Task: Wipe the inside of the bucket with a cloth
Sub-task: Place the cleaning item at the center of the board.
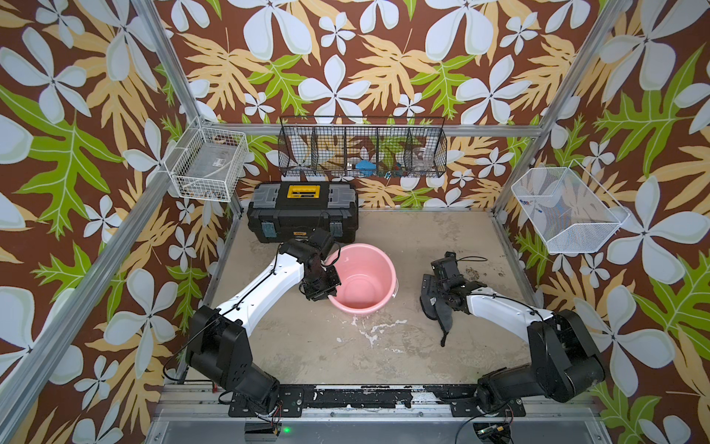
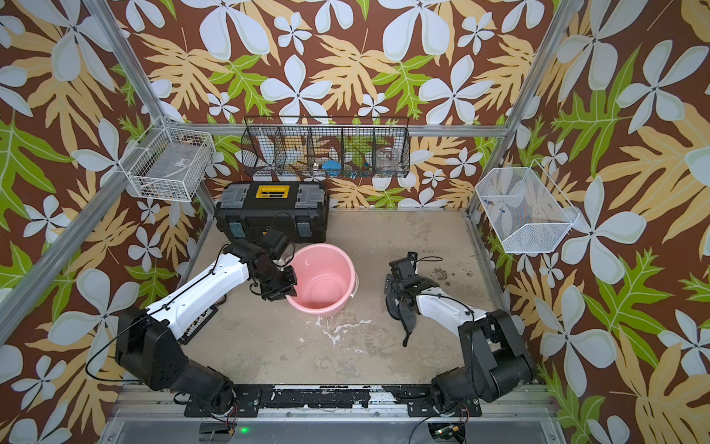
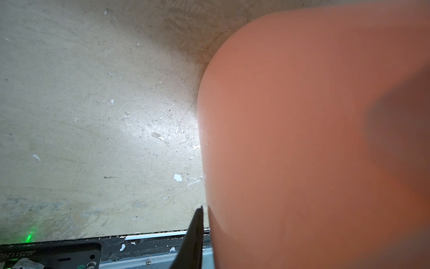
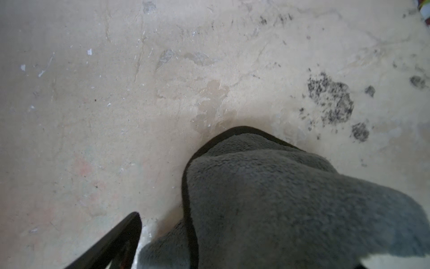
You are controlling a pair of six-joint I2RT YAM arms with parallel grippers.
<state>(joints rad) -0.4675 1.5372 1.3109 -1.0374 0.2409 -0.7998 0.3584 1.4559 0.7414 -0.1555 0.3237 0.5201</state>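
The pink bucket (image 1: 363,282) (image 2: 322,282) stands upright and empty on the floor, near the centre in both top views. My left gripper (image 1: 329,294) (image 2: 289,294) is at its left rim, shut on the wall. In the left wrist view one finger (image 3: 195,233) lies against the outside of the bucket (image 3: 302,139); the other finger is hidden. To the right, the dark grey cloth (image 1: 442,323) (image 2: 408,321) (image 4: 279,198) hangs limp from my right gripper (image 1: 430,296) (image 2: 395,298), its tail on the floor. Those jaws stand open: one finger (image 4: 125,233) is clear of the cloth, which drapes over the other.
A black toolbox (image 1: 303,211) with a yellow handle stands behind the bucket at the back left. Wire baskets hang on the walls: white (image 1: 207,165), black (image 1: 363,150), white mesh (image 1: 564,211). Dark stains (image 1: 472,273) mark the floor behind the right gripper.
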